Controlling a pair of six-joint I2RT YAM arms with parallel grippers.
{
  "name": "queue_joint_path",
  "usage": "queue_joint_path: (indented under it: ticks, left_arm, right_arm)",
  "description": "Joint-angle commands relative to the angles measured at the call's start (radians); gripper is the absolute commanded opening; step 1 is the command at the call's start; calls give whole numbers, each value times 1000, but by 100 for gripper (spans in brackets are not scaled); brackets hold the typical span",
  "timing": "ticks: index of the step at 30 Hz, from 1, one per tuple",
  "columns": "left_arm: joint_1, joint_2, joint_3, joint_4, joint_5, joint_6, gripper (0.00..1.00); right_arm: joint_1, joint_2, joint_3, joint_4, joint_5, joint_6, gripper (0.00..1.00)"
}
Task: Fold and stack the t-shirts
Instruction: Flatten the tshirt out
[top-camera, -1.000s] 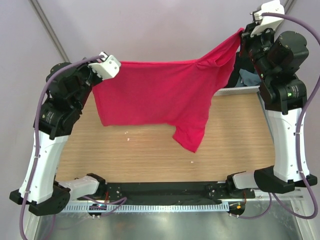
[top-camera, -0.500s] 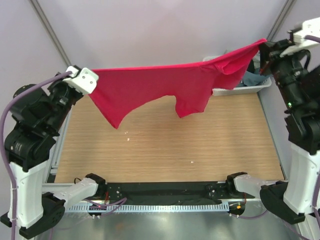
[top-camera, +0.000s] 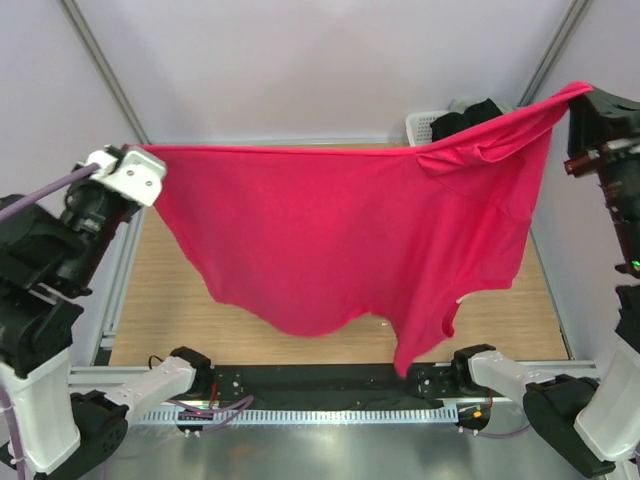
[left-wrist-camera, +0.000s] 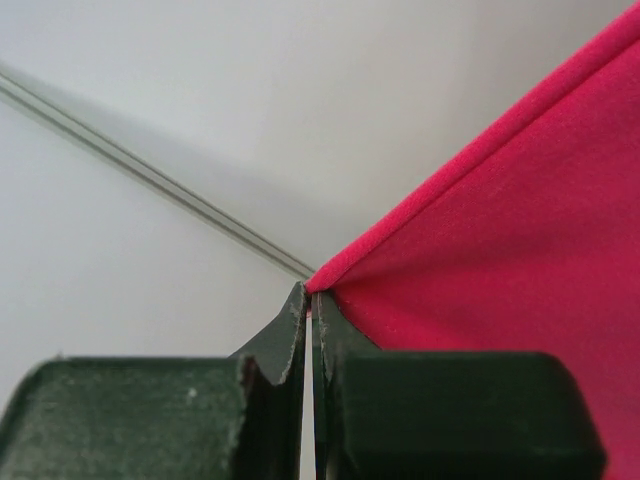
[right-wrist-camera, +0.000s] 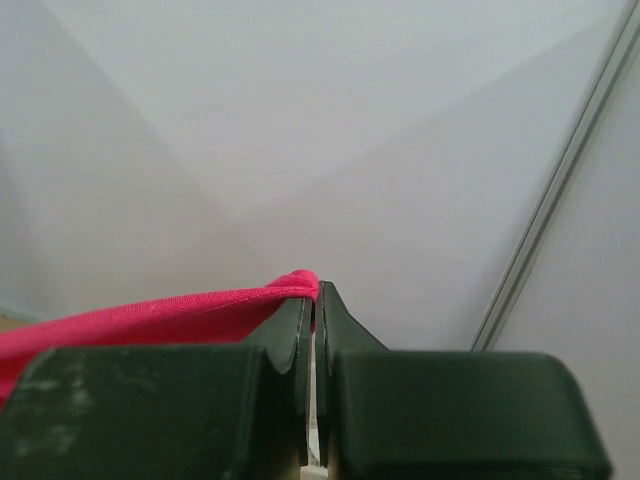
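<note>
The crimson-pink t-shirt (top-camera: 350, 240), of smooth soft cloth, hung as a taut-edged sheet between the left gripper (left-wrist-camera: 310, 300) and right gripper (right-wrist-camera: 316, 298), each pinched closed on a hemmed corner, its lower edge sagging below them.

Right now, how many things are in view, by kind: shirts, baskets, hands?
pink shirt: 1
black cloth in the basket: 1 bundle, pieces within cannot be told
basket: 1
hands: 2, left hand and right hand
Total: 5

crimson-pink t-shirt (top-camera: 350, 235) | stretched taut, hanging spread above table | black t-shirt (top-camera: 470, 113) in basket
</note>
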Motion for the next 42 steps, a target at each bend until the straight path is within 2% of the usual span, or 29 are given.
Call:
queue_joint_path:
  ticks: [1, 2, 3, 5, 6, 9, 12, 14, 15, 16, 20, 22, 24, 25, 26, 28, 29, 31, 38, 42]
  left_arm:
    - [5, 13, -204, 62, -54, 47, 0]
    - [7, 13, -204, 87, -64, 59, 0]
    - [7, 14, -308, 116, -71, 67, 0]
    - [16, 23, -419, 216, -79, 76, 0]
    - [30, 42, -515, 242, -50, 73, 0]
    - [118, 144, -662, 337, 39, 15, 0]
    - [218, 273, -735, 429, 123, -8, 0]
    - [266, 429, -735, 489, 143, -7, 0]
    - [278, 483, -711, 503, 154, -19, 0]
    - [287, 594, -688, 506, 185, -22, 0]
    - [306, 851, -556, 512, 240, -42, 0]
    - [307, 950, -464, 509, 240, -53, 0]
    - [312, 1071, -370, 509, 242, -57, 0]
    - [313, 1102, -340, 508, 237, -63, 0]
    - [320, 1167, -283, 508, 235, -66, 0]
    - [327, 1229, -214, 488, 226, -79, 0]
    - [332, 1281, -141, 473, 220, -89, 0]
    - [343, 1330, -67, 440, 219, -100, 0]
    - [364, 1534, 255, 393, 168, -128, 0]
    - [369, 1600, 335, 400, 153, -140, 0]
  right_arm:
    - [-1, 33, -186, 123, -25, -52, 1]
    - [-1, 34, -187, 149, -25, -60, 1]
    - [-1, 33, -286, 176, -31, -69, 1]
    - [-2, 48, -388, 251, -34, -103, 1]
    - [-1, 59, -487, 274, -39, -115, 1]
    - [-1, 122, -679, 355, -47, -143, 1]
    - [-1, 230, -828, 455, -66, -146, 1]
    - [-2, 322, -856, 515, -88, -138, 1]
    - [-2, 431, -847, 530, -97, -138, 1]
    - [-1, 486, -833, 554, -109, -138, 1]
    - [-2, 788, -692, 576, -114, -161, 1]
    - [-7, 964, -553, 562, -108, -166, 1]
    - [-19, 1071, -380, 541, -96, -159, 1]
    - [-22, 1185, -315, 515, -88, -155, 1]
    - [-27, 1235, -182, 504, -76, -150, 1]
    - [-36, 1387, -39, 455, -53, -143, 1]
    - [-39, 1434, 83, 444, -42, -144, 1]
    - [-42, 1517, 162, 464, -18, -168, 1]
    - [-35, 1605, 216, 624, 39, -205, 1]
    - [-35, 1628, 224, 687, 55, -209, 1]
